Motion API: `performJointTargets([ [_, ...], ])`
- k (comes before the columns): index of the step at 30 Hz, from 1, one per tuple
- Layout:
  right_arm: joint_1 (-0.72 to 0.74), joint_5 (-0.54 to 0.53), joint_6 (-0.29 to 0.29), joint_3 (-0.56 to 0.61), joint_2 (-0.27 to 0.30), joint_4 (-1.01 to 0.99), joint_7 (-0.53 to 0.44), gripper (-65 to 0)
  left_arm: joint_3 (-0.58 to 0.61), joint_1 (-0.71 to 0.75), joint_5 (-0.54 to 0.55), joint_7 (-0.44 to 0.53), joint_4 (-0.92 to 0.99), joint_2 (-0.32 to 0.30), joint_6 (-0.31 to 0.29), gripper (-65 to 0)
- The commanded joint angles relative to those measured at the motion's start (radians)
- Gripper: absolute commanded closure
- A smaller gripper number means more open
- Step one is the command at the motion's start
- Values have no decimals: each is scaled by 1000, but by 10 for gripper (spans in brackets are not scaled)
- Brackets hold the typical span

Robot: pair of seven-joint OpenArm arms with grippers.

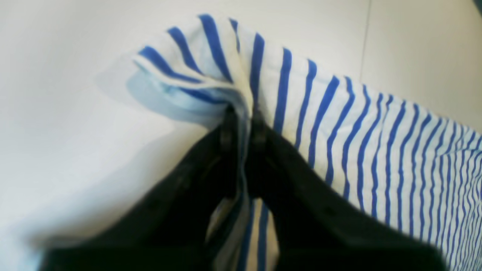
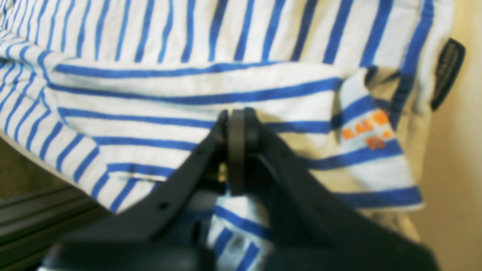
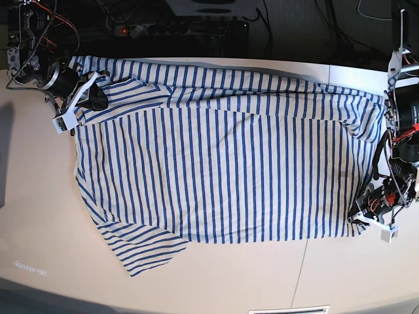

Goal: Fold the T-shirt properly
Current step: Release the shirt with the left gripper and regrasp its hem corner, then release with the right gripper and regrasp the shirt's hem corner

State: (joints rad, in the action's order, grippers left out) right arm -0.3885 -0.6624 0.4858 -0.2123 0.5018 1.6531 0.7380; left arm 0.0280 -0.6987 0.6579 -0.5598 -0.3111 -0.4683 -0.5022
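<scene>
Left wrist view, left jaws clamped on T-shirt (image 1: 339,124) hem, right jaws shut and empty above the T-shirt.

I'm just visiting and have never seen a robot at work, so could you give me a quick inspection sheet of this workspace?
Surface: pale table, a seam line crossing it.
Job's things: striped T-shirt spread flat, one sleeve sticking out at the near edge; orange print and dark label show in the right wrist view.
Clutter: nothing seen.
Grippers: left gripper shut on the T-shirt's corner; right gripper shut and empty above the T-shirt.
Cables: wires on both arms.
Surroundings: dark equipment behind the table.
</scene>
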Motion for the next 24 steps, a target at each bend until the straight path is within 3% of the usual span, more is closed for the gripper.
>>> performJointTargets([
  [1,-2,7,57,-9,18,7,14,0,2,-27,-14,8,-6,-14,-18,0],
  [10,17,-39,57,-31,18,34,-4,0,2,-27,-31,14,-6,-14,-18,0],
  [18,21,-80,57,-171,18,168,3,0,2,-27,-30,-6,-6,-14,-18,0],
  [24,151,-68,53,-235,25,106,3,0,2,-27,-30,-26,-6,-14,-19,0],
])
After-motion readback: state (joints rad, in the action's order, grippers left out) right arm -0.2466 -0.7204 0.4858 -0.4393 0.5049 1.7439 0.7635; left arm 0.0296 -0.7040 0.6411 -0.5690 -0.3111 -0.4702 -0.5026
